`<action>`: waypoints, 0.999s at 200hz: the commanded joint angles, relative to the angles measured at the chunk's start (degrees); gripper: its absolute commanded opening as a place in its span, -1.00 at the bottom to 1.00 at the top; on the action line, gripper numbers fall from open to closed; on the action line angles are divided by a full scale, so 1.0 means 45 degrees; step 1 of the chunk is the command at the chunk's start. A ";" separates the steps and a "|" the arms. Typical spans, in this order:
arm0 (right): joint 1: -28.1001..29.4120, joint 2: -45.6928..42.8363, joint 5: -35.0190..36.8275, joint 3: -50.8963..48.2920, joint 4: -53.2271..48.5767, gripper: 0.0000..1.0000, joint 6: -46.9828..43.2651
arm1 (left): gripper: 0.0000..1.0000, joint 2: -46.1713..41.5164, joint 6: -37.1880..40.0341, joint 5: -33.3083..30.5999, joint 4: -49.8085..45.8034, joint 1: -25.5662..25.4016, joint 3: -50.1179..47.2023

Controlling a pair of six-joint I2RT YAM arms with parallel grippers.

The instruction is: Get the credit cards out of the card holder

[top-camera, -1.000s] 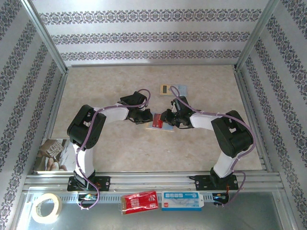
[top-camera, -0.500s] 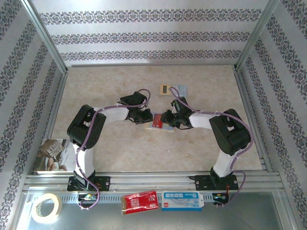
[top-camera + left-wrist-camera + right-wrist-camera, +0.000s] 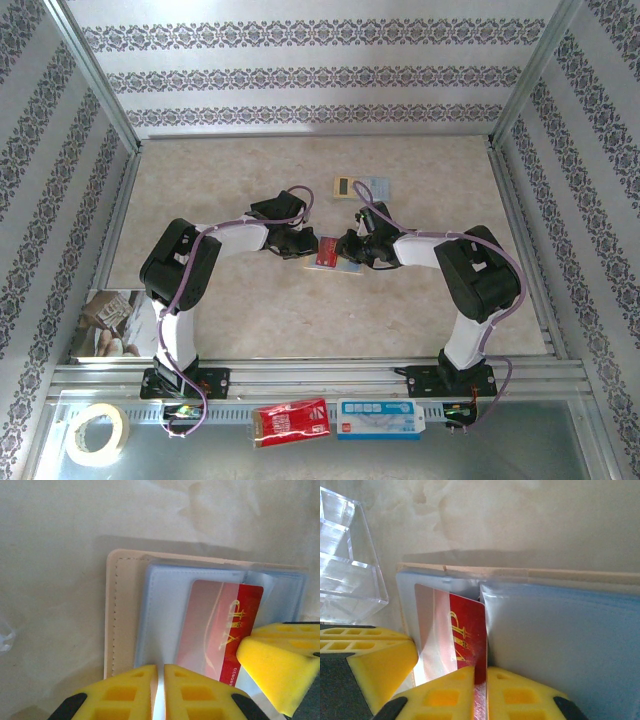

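Near the middle of the pale, stone-patterned bench lies the small folding card holder, opened flat, tan-beige outside with pale blue-grey plastic sleeves inside. The left tool is at its 9 o'clock and the right tool at its 3 o'clock. A flat yellow-and-pale-blue rectangle with a small screen rests apart at the holder's 12 o'clock.

From the left wrist, the left tool has its yellow fingers pressed almost together on the pale edge of a sleeve, pinning the card holder. The dark red credit card with gold lettering looks part hazed under plastic and part bare, so I judge it partway out. From the right wrist, the right tool pinches the bare edge of that red credit card.

Both grips are thin edge pinches, and that is the risk. If the sleeve clings, the card may slip from the right tool's fingers, or the whole holder may drag along should the left pinch give way. The tools also crowd each other: a right finger sits just beside the left tool, so a skewed pull could knock them together or bend the card. Whether a second card lies beneath, I cannot tell.
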 commanded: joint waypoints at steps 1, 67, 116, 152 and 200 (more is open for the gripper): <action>-0.0052 -0.0116 0.0118 -0.0002 0.0067 -0.79 -0.0145 | -0.72 0.0262 0.0172 -0.0750 -0.1036 -0.0032 -0.0324; -0.0533 -0.2356 0.0992 -0.1668 0.0696 -1.00 -0.0750 | -0.51 -0.0371 0.0173 -0.0647 -0.0661 -0.0017 -0.0059; -0.0726 -0.4338 0.1167 -0.2798 0.1725 -1.00 -0.1027 | -0.34 -0.1306 -0.0212 0.0220 0.0108 0.0159 0.0589; -0.0775 -0.5304 0.0331 -0.3205 0.3033 -1.00 -0.0703 | -0.03 -0.2892 -0.1623 0.1581 0.2472 0.0809 -0.0815; -0.1065 -0.5585 -0.1286 -0.3180 0.5241 -1.00 0.0859 | 0.45 -0.4470 -0.3346 0.3109 0.5394 0.1274 -0.2636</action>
